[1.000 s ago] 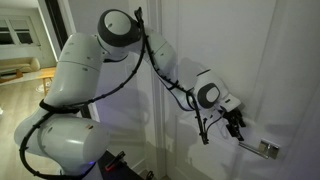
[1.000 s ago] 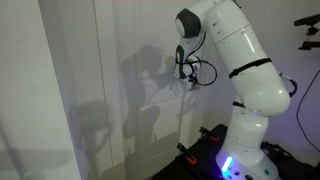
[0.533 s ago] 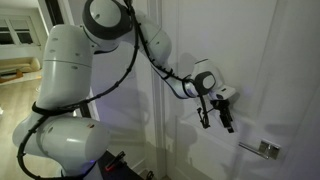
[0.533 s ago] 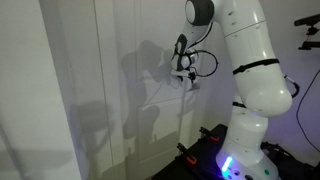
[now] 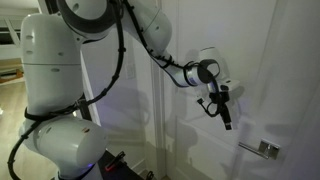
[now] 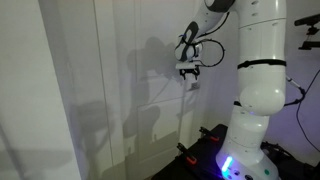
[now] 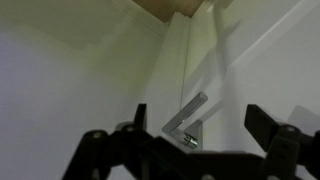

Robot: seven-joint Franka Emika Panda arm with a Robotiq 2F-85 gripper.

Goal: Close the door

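Note:
The white panelled door (image 5: 285,70) fills the right of an exterior view, with its silver lever handle (image 5: 260,149) low on the right. My gripper (image 5: 223,112) hangs in front of the door, above and left of the handle, not touching it. In an exterior view the gripper (image 6: 190,76) sits close to the door face (image 6: 110,90). In the wrist view the open fingers (image 7: 202,118) frame the lever handle (image 7: 186,114) on the door (image 7: 70,90). Nothing is between the fingers.
The robot's white base and lower arm (image 5: 60,140) stand left of the door. A narrow white frame strip (image 7: 178,50) runs beside the door in the wrist view. A lit room with a wooden floor (image 5: 8,65) shows at far left.
The arm has lifted and swung, carrying the gripper up and away from the lever handle. The gripper stays open and empty.

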